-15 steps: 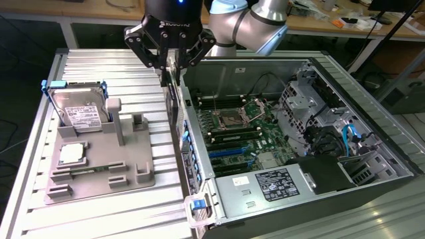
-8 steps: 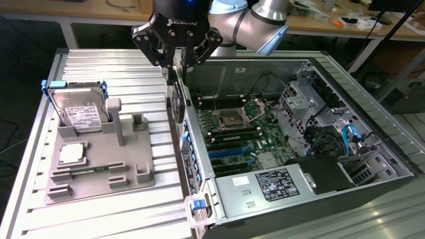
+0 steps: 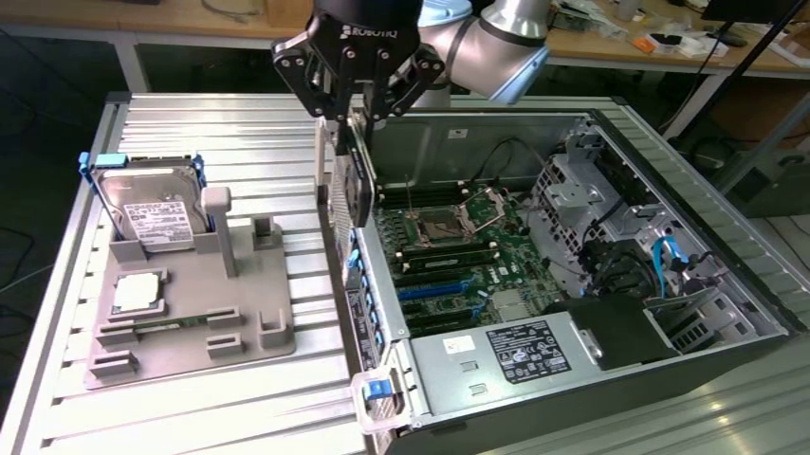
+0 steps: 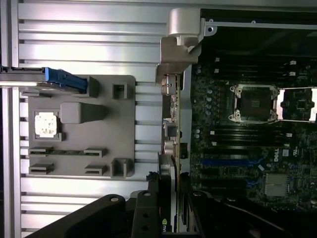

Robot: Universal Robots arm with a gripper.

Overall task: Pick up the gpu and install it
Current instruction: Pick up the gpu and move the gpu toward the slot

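Note:
My gripper [image 3: 351, 118] is shut on the gpu [image 3: 358, 185], a thin black card with a silvery metal edge. The card hangs upright, edge-on, in the air over the left wall of the open computer case [image 3: 658, 161]. In the wrist view the gpu [image 4: 172, 144] runs as a narrow strip out from between my black fingers [image 4: 148, 208], along the case wall beside the motherboard [image 4: 247, 148]. The motherboard's blue slots [image 3: 443, 289] lie below and toward the exterior view's right of the card.
A grey fixture [image 3: 190, 332] on the slatted metal table holds the silver hard drive [image 3: 150, 213] with blue handles and the square CPU chip [image 3: 137, 294]. Inside the case are the open CPU socket [image 3: 443, 227], cables [image 3: 665, 256] and a power supply [image 3: 506, 351].

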